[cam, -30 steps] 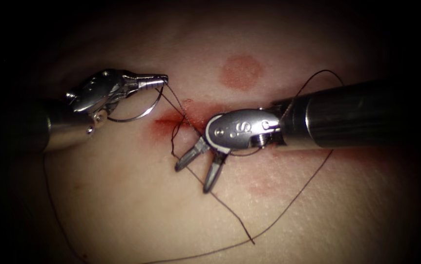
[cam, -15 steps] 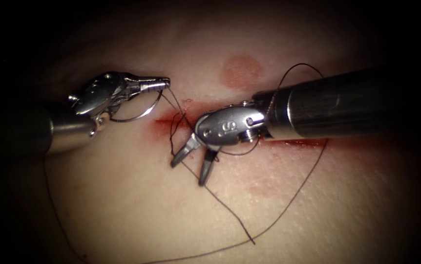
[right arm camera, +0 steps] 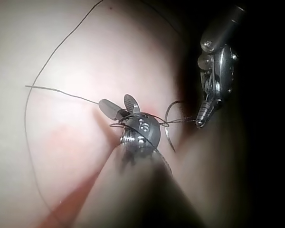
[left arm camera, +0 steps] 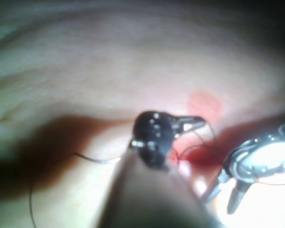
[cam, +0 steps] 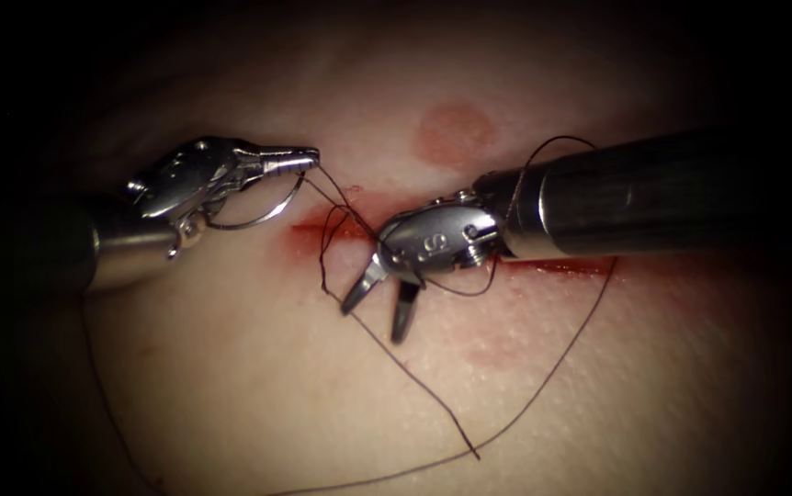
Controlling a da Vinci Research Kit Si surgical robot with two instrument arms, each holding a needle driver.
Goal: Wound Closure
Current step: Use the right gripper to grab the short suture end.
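Entering from the left in the endoscope view, the left tool (cam: 309, 162) has its jaws closed on the needle (cam: 267, 213) at the swaged end, where the thread (cam: 543, 386) joins. The needle's curve hangs free below the jaws, clear of the tissue (cam: 231, 386), to the left of the cut (cam: 341, 225). The right tool (cam: 382, 308) comes in from the right, jaws spread apart and holding nothing, tips pointing toward the near side just below the cut. Thread runs from the left tool down across the cut, loops around the right tool's wrist, and trails over the near tissue to a free end. Red fluid (cam: 561, 268) lines the cut to the right.

Left wrist view: the left tool (left arm camera: 199, 122) shows pinched jaws beside the red cut (left arm camera: 199, 156); the right tool (left arm camera: 225, 197) stands nearby with jaws apart.

Right wrist view: the right tool (right arm camera: 119, 107) has both jaws splayed and empty, thread (right arm camera: 57, 92) draped over its wrist. The left tool (right arm camera: 199, 122) grips the needle (right arm camera: 170, 137), which curves down from the tip, off the tissue.
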